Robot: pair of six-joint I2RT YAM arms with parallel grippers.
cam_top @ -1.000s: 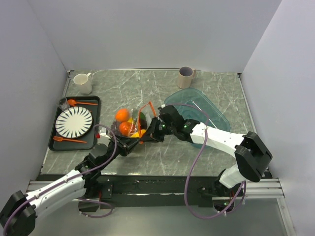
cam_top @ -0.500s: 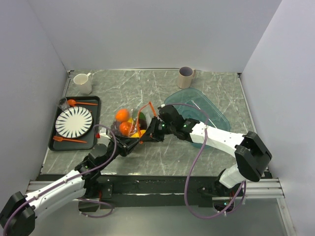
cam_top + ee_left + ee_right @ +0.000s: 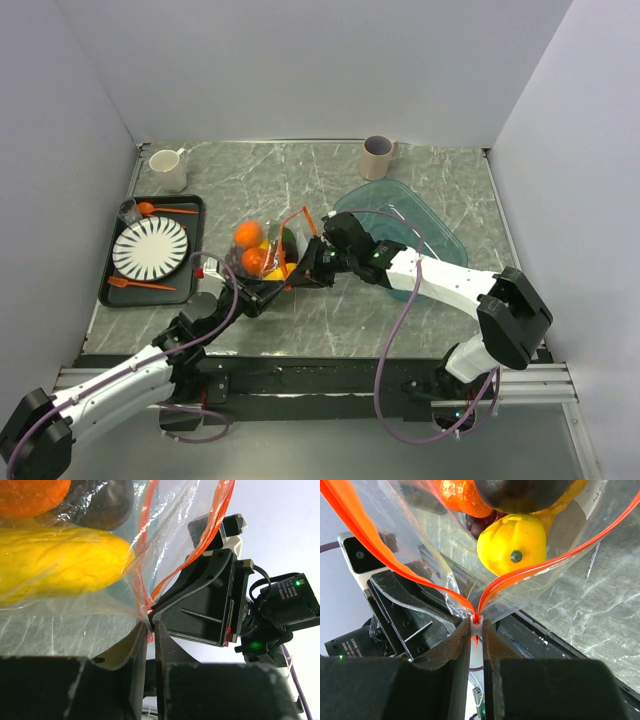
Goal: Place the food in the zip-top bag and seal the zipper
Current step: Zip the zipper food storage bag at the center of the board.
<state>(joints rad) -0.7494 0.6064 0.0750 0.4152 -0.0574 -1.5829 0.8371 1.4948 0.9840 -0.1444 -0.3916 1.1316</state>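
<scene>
Right wrist: both pincers clamp the zip-top bag's [image 3: 420, 535] gaping orange zipper [image 3: 352, 520] at the corner where its sides meet, food [image 3: 512, 545] inside.

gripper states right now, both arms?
Left gripper: closed, pinching the bag corner.
Right gripper: closed on the zipper.

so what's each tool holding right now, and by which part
Both hold the zip-top bag. The right tool pinches the zipper where its two sides meet; the left tool pinches it at that same corner.
</scene>
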